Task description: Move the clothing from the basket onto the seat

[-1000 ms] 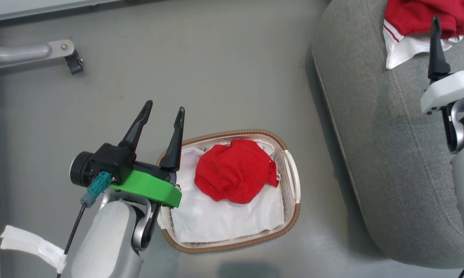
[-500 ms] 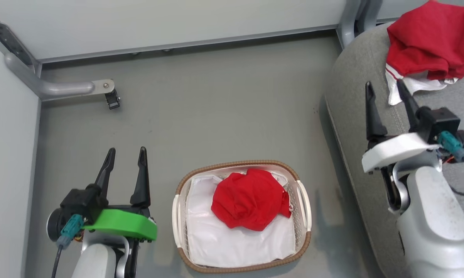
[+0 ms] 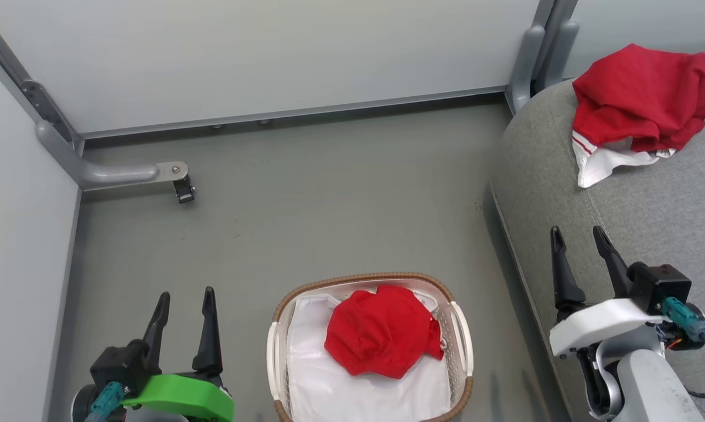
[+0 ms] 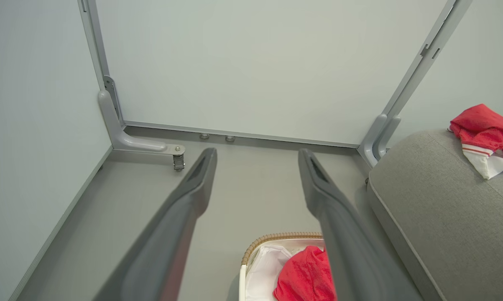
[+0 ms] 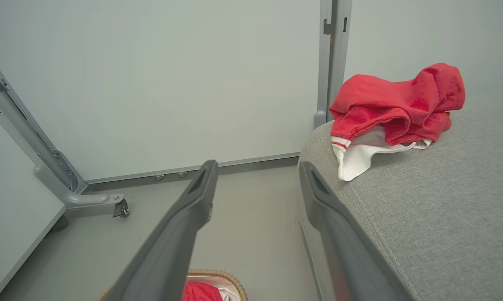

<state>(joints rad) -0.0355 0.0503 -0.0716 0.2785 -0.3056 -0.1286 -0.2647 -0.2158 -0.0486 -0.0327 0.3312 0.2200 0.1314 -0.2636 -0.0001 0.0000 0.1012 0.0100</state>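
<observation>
- Risk: the red garment [image 3: 381,329] is bunched on top of the white sheet [image 3: 364,392] in the basket [image 3: 462,346]. If I pinch too deep, I'd likely grab the sheet too and haul the wrong fabric out.
- Risk: the garment sits toward the basket's far, right side, close to the perforated wall. A sloppy approach could hook a finger on the rim or handle and drag or tip the basket.
- Risk: between the basket and the seat [image 3: 651,234] there's a strip of bare floor [image 3: 329,193]. With a thin grip on loose cloth, I could drop it there mid-carry.
- Risk: the red-and-white garment [image 3: 645,97] lies on the seat near its rounded far edge, white trim hanging toward the side. Setting the next piece down hard against it could nudge it off.
- Left gripper [image 3: 186,293]: fingers spread wide, nothing between them, touching nothing. It hovers over the floor, left of the basket and apart from it.
- Right gripper [image 3: 576,230]: fingers spread wide and empty, over the seat near its left edge. No contact that I can see, and it's well apart from both garments.
- Task things: one red garment is in the basket and one is on the seat, so I'd call it partly done.
</observation>
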